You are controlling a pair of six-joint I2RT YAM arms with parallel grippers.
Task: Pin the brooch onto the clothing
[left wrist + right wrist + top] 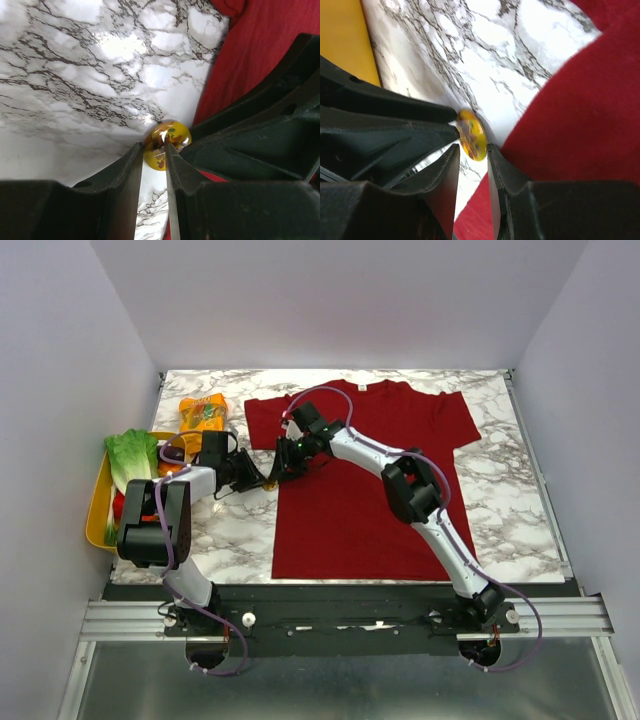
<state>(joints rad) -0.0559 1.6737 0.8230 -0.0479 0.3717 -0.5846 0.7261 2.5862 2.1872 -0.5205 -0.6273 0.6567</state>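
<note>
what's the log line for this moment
left gripper: tips at brooch, hold unclear | right gripper: same | brooch: over table beside shirt edge | pinned: no

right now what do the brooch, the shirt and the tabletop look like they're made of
Brooch: glossy yellow face with sharp highlights, probably enamelled metal or plastic.
Shirt: matte dark red fabric, likely cotton knit, lying soft and rumpled.
Tabletop: white with dark veins and a sheen, either marble or a marble-look laminate.

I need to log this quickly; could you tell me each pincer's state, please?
Left pincer: narrowed at the brooch; grip cannot be told.
Right pincer: still closing at the brooch; grip cannot be told yet.
</note>
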